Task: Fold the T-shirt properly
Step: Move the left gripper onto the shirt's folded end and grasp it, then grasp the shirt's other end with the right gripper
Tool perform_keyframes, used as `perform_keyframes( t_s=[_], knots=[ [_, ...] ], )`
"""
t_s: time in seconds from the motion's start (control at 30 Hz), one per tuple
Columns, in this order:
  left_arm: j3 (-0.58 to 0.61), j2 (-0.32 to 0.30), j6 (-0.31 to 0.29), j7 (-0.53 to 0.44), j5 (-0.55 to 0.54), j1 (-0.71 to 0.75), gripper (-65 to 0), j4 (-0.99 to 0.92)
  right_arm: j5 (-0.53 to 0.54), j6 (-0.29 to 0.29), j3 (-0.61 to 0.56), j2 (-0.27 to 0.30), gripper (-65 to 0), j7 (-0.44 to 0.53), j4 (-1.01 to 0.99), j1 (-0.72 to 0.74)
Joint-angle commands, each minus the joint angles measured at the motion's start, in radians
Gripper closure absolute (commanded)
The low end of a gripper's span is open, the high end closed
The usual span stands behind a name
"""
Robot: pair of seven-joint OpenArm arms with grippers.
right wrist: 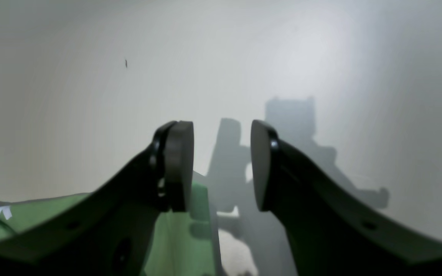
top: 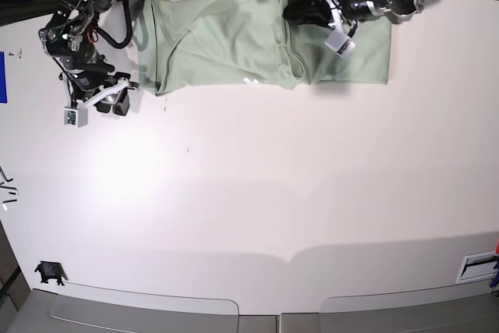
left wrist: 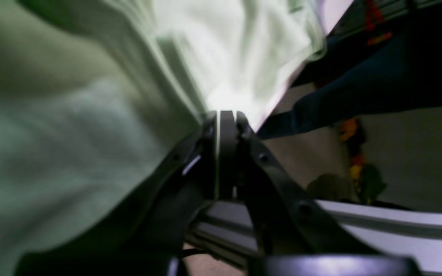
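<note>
Cloth filled most of the left wrist view: the T-shirt, pale sage green, bunched in soft folds right up to the tips of the left gripper, whose jaws were pressed together on a pinch of the fabric. In the base view the T-shirt lay spread along the far edge of the white table, with the left gripper low over its right-hand part. The right gripper stood with its jaws apart and nothing between them, just above the bare table, with an edge of the T-shirt beside its near finger. In the base view the right gripper sat just off the shirt's end.
</note>
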Motion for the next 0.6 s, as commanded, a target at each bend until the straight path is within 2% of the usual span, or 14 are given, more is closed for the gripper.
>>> perform_keyframes(
  t_s=[0.0, 0.3, 0.43, 0.57],
  knots=[
    [-0.006, -0.004, -0.01, -0.013, -0.025, -0.008, 0.0, 0.017, 0.011, 0.0, 0.004, 0.013, -23.1, 0.019, 0.015, 0.011],
    [-0.006, -0.004, -0.01, -0.013, -0.008, -0.057, 0.0, 0.017, 0.002, 0.0, 0.005, 0.02, -23.6, -0.003, 0.015, 0.008],
    [-0.006, -0.007, -0.01, -0.003, -0.008, -0.056, 0.0, 0.017, -0.057, 0.0, 0.008, 0.061, -36.0, 0.022, 0.015, -0.021],
    [-0.006, -0.007, -0.01, -0.002, -0.008, -0.057, 0.0, 0.017, -0.039, 0.0, 0.059, 0.11, -38.1, 0.03, 0.015, -0.031]
  ],
)
